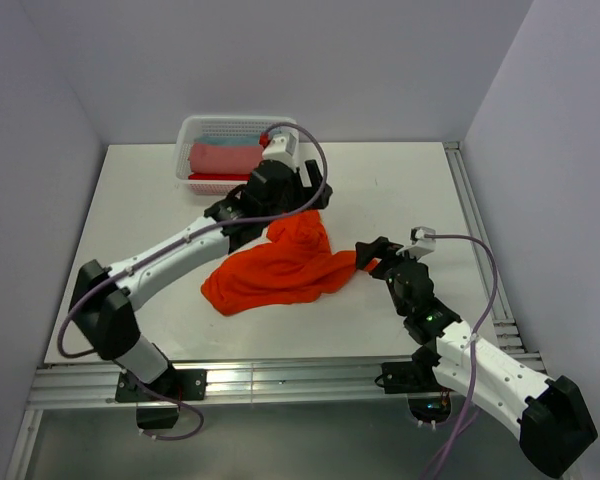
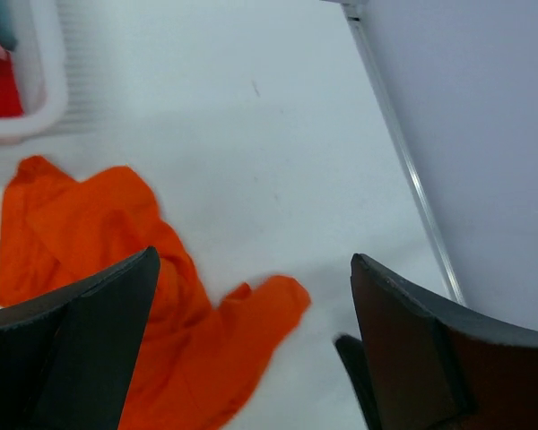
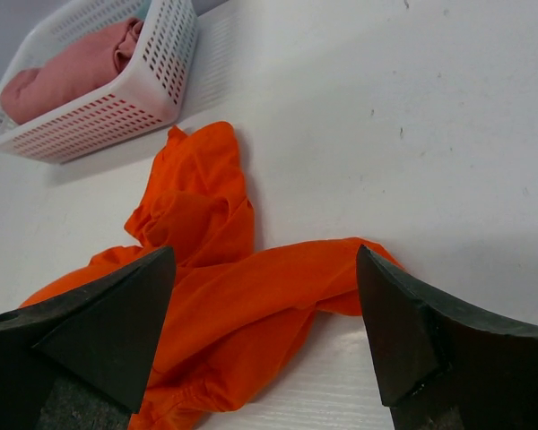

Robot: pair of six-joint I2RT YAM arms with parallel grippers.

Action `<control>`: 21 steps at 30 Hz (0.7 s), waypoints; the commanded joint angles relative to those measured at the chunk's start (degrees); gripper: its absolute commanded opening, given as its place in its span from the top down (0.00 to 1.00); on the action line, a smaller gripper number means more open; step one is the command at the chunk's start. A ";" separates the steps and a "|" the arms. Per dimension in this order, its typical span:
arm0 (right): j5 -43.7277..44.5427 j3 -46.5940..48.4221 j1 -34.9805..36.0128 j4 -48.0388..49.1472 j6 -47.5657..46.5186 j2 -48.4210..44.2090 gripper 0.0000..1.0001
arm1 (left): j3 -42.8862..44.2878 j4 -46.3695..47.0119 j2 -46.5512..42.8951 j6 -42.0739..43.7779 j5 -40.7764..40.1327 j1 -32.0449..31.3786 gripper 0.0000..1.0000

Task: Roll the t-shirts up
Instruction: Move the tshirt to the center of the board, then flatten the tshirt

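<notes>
A bright orange t-shirt (image 1: 280, 270) (image 2: 90, 233) (image 3: 251, 287) lies crumpled and unrolled on the white table, one sleeve stretching right. My left gripper (image 1: 308, 195) (image 2: 254, 258) hovers open over the shirt's far end, with nothing between its fingers. My right gripper (image 1: 370, 255) (image 3: 264, 253) stands open at the shirt's right tip, with the sleeve lying below and between the jaws, ungripped. A salmon-pink roll (image 1: 220, 157) (image 3: 72, 76), a light blue roll (image 1: 230, 140) and a red roll (image 1: 215, 178) (image 2: 0, 94) sit in the basket.
The white lattice basket (image 1: 195, 125) (image 3: 152, 90) (image 2: 36, 116) stands at the table's back edge, a little left of the middle. A metal rail (image 1: 475, 230) (image 2: 403, 161) runs along the table's right side. Grey walls enclose the table on three sides.
</notes>
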 commanded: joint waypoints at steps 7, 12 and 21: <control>1.74 1.33 -0.11 1.37 0.09 -0.52 0.12 | 27.10 0.81 30.63 4.42 23.06 9.59 0.10; 2.18 1.07 -0.11 1.20 0.09 -1.31 0.13 | 43.27 -1.91 43.66 1.24 24.14 12.23 0.12; 2.00 1.15 -0.10 1.29 0.27 -0.96 0.13 | 48.58 -3.86 53.18 -5.43 11.41 19.34 0.13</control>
